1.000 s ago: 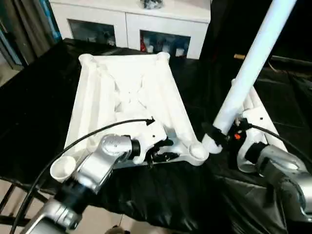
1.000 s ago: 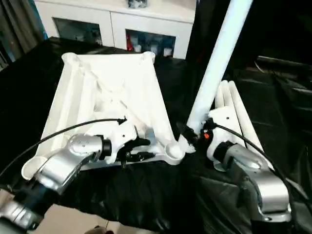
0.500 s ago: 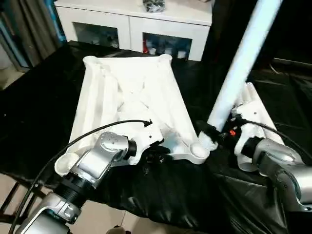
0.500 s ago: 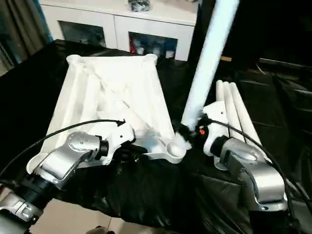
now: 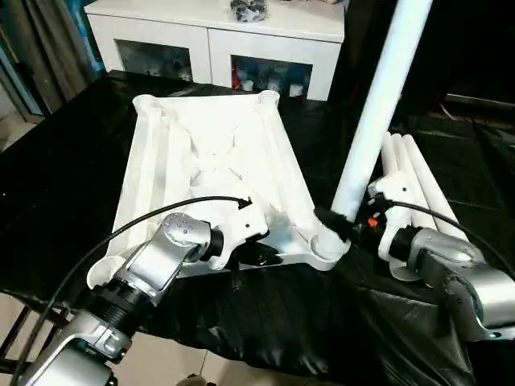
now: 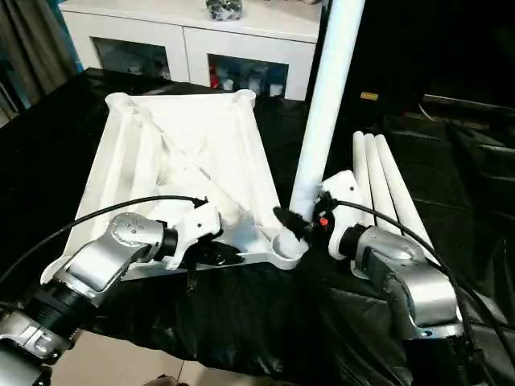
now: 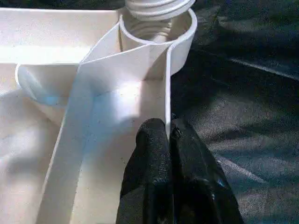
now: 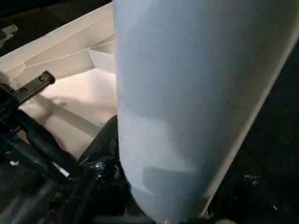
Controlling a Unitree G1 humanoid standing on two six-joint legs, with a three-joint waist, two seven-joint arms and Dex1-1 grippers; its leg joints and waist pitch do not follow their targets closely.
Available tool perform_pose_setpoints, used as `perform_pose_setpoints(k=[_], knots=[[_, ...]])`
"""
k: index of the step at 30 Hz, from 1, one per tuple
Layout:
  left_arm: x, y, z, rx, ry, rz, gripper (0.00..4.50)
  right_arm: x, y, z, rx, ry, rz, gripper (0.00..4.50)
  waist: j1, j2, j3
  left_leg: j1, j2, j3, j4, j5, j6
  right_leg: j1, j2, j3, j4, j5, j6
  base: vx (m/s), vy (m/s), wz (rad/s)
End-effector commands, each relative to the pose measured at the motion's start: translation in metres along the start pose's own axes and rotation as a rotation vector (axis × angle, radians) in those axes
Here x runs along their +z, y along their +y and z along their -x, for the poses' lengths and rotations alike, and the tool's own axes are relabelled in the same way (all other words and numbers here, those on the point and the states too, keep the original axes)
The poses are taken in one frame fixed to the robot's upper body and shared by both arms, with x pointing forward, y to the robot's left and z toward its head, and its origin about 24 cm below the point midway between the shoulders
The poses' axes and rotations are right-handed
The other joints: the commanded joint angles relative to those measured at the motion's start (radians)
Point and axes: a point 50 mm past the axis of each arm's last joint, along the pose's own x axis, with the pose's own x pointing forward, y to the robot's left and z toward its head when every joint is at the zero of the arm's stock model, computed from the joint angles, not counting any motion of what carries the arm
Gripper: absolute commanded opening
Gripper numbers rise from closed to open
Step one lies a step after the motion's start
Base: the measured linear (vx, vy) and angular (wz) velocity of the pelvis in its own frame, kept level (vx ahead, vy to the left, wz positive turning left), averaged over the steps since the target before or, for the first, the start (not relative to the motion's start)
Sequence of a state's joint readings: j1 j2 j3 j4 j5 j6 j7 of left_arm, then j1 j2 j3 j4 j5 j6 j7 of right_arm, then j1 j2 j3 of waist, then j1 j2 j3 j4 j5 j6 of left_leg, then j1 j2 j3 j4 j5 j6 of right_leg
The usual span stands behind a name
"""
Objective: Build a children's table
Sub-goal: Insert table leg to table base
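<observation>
Tabletop (image 5: 213, 161) lies upside down mid-desk; my left gripper (image 7: 167, 140) pinches its near rim. My right gripper (image 5: 338, 225) clamps a leg (image 5: 374, 108) at the near-right socket (image 5: 326, 241) (not seated, I judge). Three legs (image 5: 414, 173) wait.

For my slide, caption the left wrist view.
Left gripper's fingers pinching the tabletop's edge wall beside the corner socket receiving the threaded leg end.

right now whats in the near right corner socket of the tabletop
The threaded end of the leg held by the right tool sits at the socket's mouth. The left wrist view shows ridged threads inside. The socket's bottom is hidden. The left tool pinches the tabletop rim nearby.
</observation>
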State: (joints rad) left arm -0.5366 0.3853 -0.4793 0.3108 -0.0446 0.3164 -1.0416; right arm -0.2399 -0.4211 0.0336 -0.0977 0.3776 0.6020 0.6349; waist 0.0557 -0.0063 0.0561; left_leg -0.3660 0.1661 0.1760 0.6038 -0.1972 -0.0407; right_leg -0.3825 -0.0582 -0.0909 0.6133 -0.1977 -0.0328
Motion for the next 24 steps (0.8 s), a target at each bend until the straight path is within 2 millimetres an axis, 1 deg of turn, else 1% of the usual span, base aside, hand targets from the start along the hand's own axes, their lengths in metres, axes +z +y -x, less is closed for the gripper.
perform_pose_setpoints(k=[1,7,10,11,15,16,18,19,20,23,24], knots=[[-0.01,-0.001,0.001,-0.004,0.061,0.01,0.0,0.005,-0.001,0.0,0.011,-0.01,0.018,1.91,0.006,0.001,-0.067,0.008,0.072,-0.028,-0.066,-0.103,0.043,0.056,-0.105,0.07,-0.07,-0.121,-0.205,0.0,0.0,0.0],[-0.009,-0.002,0.001,-0.028,0.052,0.029,0.0,0.0,0.002,-0.003,0.055,0.019,0.002,1.91,0.005,0.002,-0.067,0.01,0.073,-0.027,-0.066,-0.107,0.044,0.054,-0.104,0.07,-0.072,-0.128,-0.206,0.0,0.0,0.0],[-0.009,-0.002,0.001,-0.033,0.045,0.036,0.0,-0.003,0.001,-0.005,0.061,0.032,0.001,1.91,0.005,0.003,-0.069,0.009,0.072,-0.027,-0.064,-0.102,0.045,0.055,-0.106,0.07,-0.071,-0.12,-0.211,0.0,0.0,0.0],[-0.009,-0.002,0.002,-0.036,0.043,0.035,0.0,-0.004,0.001,-0.005,0.06,0.035,0.0,1.91,0.005,0.001,-0.068,0.008,0.072,-0.027,-0.065,-0.099,0.047,0.055,-0.105,0.069,-0.071,-0.118,-0.212,0.0,0.0,0.0],[-0.006,-0.003,0.003,-0.055,0.03,0.038,0.0,-0.007,-0.002,-0.009,0.047,0.033,-0.005,1.91,0.006,0.002,-0.069,0.008,0.072,-0.027,-0.064,-0.095,0.046,0.054,-0.106,0.069,-0.07,-0.118,-0.215,0.0,0.0,0.0],[-0.006,-0.004,0.003,-0.063,0.025,0.037,0.0,-0.008,-0.003,-0.01,0.04,0.03,-0.012,1.91,0.006,0.0,-0.068,0.008,0.072,-0.026,-0.064,-0.096,0.045,0.054,-0.105,0.07,-0.07,-0.118,-0.214,0.0,0.0,0.0],[-0.005,-0.004,0.004,-0.068,0.019,0.038,0.0,-0.009,-0.004,-0.011,0.037,0.027,-0.022,1.91,0.006,0.0,-0.068,0.007,0.072,-0.027,-0.065,-0.093,0.046,0.056,-0.105,0.069,-0.069,-0.118,-0.212,0.0,0.0,0.0],[-0.004,-0.005,0.004,-0.071,0.016,0.039,0.0,-0.01,-0.005,-0.012,0.038,0.025,-0.028,1.91,0.005,0.002,-0.068,0.008,0.073,-0.027,-0.065,-0.1,0.045,0.055,-0.106,0.069,-0.07,-0.125,-0.213,0.0,0.0,0.0],[-0.003,-0.005,0.004,-0.078,0.011,0.039,0.0,-0.011,-0.004,-0.012,0.044,0.025,-0.038,1.91,0.003,-0.001,-0.067,0.008,0.073,-0.027,-0.066,-0.104,0.046,0.054,-0.106,0.068,-0.071,-0.132,-0.212,0.0,0.0,0.0],[-0.001,-0.006,0.005,-0.076,0.002,0.04,0.0,-0.014,-0.003,-0.011,0.072,0.021,-0.069,1.91,0.003,0.002,-0.068,0.008,0.073,-0.027,-0.065,-0.104,0.046,0.054,-0.106,0.069,-0.072,-0.139,-0.21,0.0,0.0,0.0],[-0.001,-0.006,0.004,-0.073,-0.001,0.041,0.0,-0.015,-0.002,-0.009,0.081,0.02,-0.083,1.91,0.003,0.005,-0.068,0.008,0.073,-0.027,-0.065,-0.103,0.046,0.054,-0.105,0.069,-0.071,-0.135,-0.211,0.0,0.0,0.0]])
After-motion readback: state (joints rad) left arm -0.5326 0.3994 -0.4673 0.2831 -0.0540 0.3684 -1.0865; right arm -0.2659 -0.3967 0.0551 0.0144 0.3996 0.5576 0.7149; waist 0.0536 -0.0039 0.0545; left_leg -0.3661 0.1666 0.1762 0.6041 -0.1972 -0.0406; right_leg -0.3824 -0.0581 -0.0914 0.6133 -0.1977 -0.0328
